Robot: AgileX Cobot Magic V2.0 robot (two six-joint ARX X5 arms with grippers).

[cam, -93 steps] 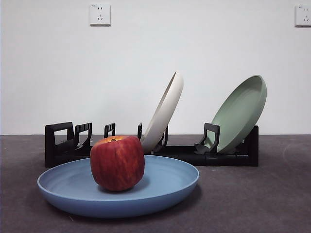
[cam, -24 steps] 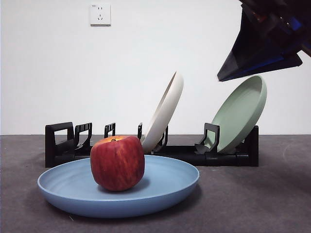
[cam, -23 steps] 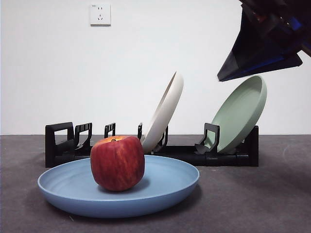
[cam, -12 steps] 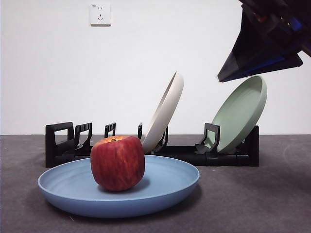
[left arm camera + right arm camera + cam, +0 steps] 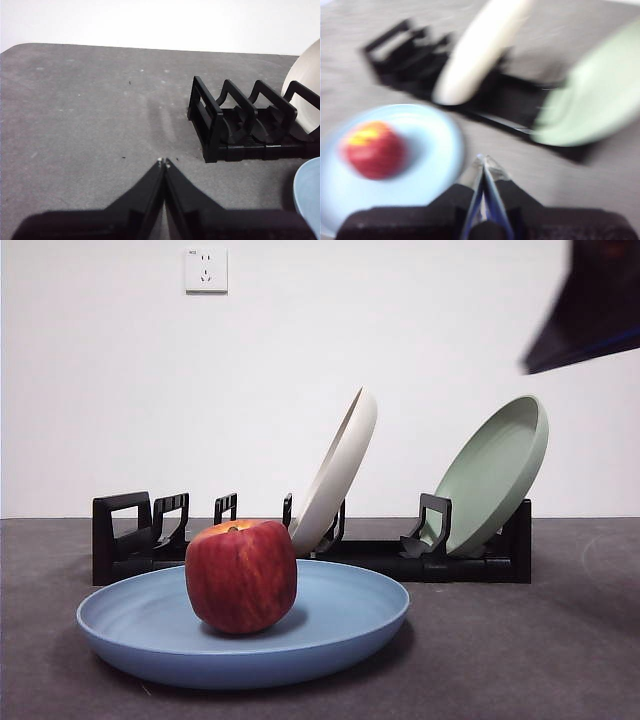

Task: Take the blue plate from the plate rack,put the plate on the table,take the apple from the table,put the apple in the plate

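Note:
The red apple (image 5: 241, 575) sits in the light-blue plate (image 5: 340, 625), which lies flat on the dark grey table (image 5: 520, 650) in front of the black plate rack (image 5: 130, 535). The blurred right wrist view shows the apple (image 5: 372, 150) in the blue plate (image 5: 437, 150) too. My right gripper (image 5: 483, 159) is shut and empty, high above the table; it shows as a dark tip (image 5: 590, 315) at the top right of the front view. My left gripper (image 5: 163, 162) is shut and empty over bare table beside the rack's end (image 5: 207, 125).
A cream-white plate (image 5: 338, 470) and a pale green plate (image 5: 495, 475) lean in the rack's slots. The rack's left slots stand empty. A white wall with a socket (image 5: 206, 270) is behind.
The dark arm at the top right of the front view has drawn back up and to the right, now showing less. The apple, blue plate and rack have not moved.

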